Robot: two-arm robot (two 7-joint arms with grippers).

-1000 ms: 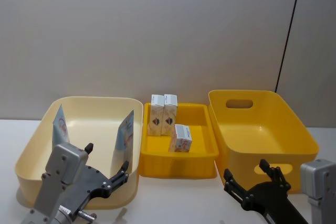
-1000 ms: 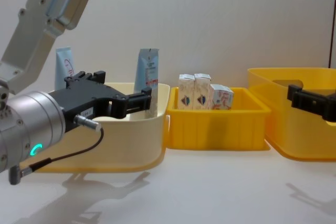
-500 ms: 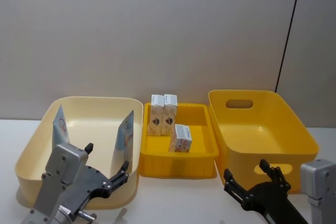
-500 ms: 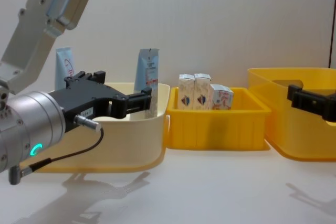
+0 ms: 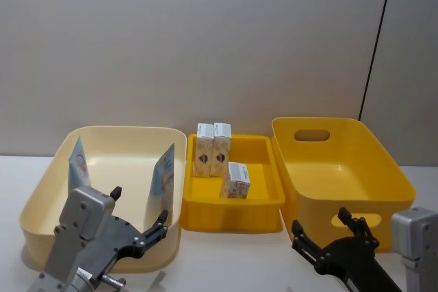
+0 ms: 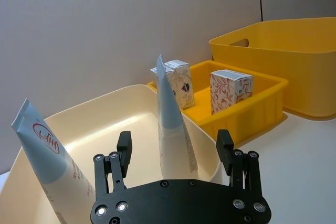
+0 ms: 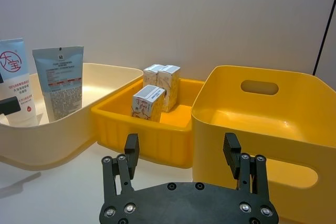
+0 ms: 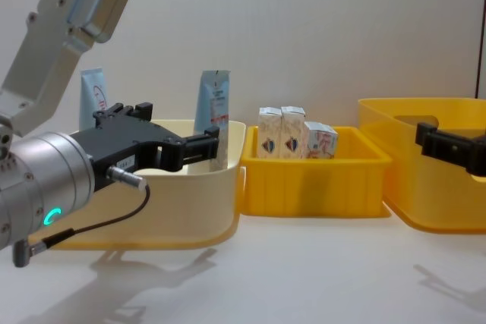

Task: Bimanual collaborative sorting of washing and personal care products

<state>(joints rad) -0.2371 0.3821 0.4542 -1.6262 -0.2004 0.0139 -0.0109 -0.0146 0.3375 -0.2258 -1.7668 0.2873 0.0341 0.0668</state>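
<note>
Two end effectors are being held low over the near edge of the white worktop (image 8: 304, 271), neither clamped on anything. The left end effector (image 5: 139, 206) is being kept with its fingers spread apart, aimed at the cream tub (image 5: 41, 193). The right end effector (image 5: 321, 221) is likewise being kept spread apart, just before the near wall of the deep yellow handled tub (image 5: 373, 169). Each is judged to be poised for a reach into the container facing it, so that the work is being shared between the arms.

Farther in, two squeeze tubes are being propped by the cream tub's walls, probably because such tubes cannot be trusted to stand freely. The left tube (image 5: 78, 163) is being leaned toward the left wall and the right tube (image 5: 163, 172) toward the wall beside the shallow yellow tray (image 5: 233, 218). Their long axes are being held near upright, slightly tilted, with the crimped ends pointing up.

Beyond, three small cartons are being kept in the tray, apparently grouped by kind. The lone carton (image 5: 236, 179) is being stood upright nearer the middle, turned a little. The carton pair (image 5: 213, 147) is being stood upright at the far end, side by side and touching, long axes vertical. The handled tub's bare floor is being shown on the right.
</note>
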